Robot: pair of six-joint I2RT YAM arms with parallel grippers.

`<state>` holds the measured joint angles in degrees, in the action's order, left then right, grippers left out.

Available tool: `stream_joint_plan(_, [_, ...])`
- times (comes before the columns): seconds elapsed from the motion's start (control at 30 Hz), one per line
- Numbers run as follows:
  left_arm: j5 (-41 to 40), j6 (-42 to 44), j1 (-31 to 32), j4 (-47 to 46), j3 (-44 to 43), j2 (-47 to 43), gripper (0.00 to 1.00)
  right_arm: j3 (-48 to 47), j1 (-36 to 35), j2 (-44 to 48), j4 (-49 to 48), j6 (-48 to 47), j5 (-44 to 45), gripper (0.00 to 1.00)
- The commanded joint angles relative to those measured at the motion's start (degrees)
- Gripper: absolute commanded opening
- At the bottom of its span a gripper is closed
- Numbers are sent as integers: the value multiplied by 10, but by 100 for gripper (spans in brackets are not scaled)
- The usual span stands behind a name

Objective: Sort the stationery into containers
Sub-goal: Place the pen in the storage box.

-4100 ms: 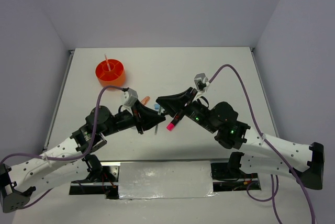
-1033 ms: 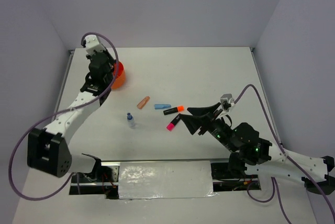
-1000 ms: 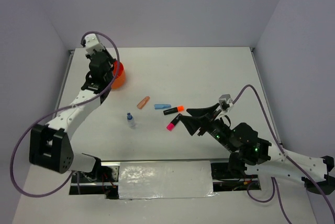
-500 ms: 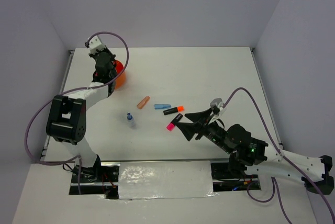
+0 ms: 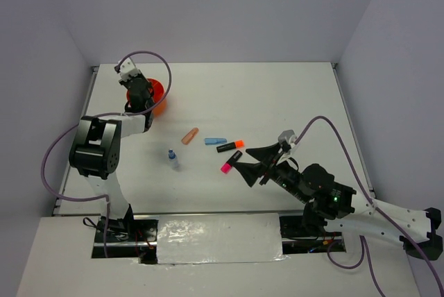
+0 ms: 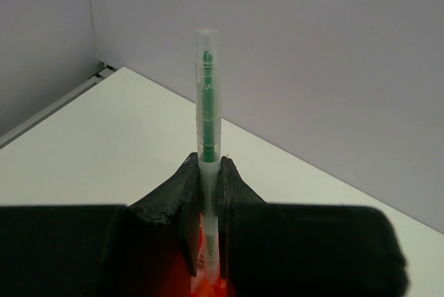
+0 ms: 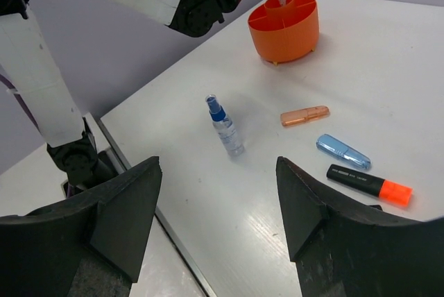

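Now that we've swung the left gripper (image 6: 208, 172) over the organiser (image 5: 159, 89), it pinches the green pen (image 6: 207, 103) upright above it; drop next; right gripper (image 7: 216, 172) spreads wide, empty, well apart from it.

Swung the left gripper (image 6: 208, 180) away from the table centre and out over the orange organiser (image 5: 160, 90) at the far left, green pen (image 6: 207, 103) clamped upright (elbow folded in close during the last second). Drew the right gripper (image 5: 241, 157) back toward the near right and spread its jaws wider.
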<state>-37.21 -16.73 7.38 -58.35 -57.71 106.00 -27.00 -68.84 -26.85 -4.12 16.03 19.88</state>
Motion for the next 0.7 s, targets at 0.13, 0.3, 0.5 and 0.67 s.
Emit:
stream_joint_plan(0.13, [-6,-20,-8,-68,32,3,22,-19,9,-7,-25,-14,-14,74])
stream_joint_plan(0.3, [9,-32,-7,-46,45,-18,58,-27,12,-17,-20,-12,-20,74])
stream_joint_plan(0.5, [25,-66,-8,-8,49,-75,88,-32,14,-15,-19,-6,-26,74])
stream_joint_plan(0.67, [43,-81,5,103,2,-140,99,-38,14,-12,-12,-1,-20,74])
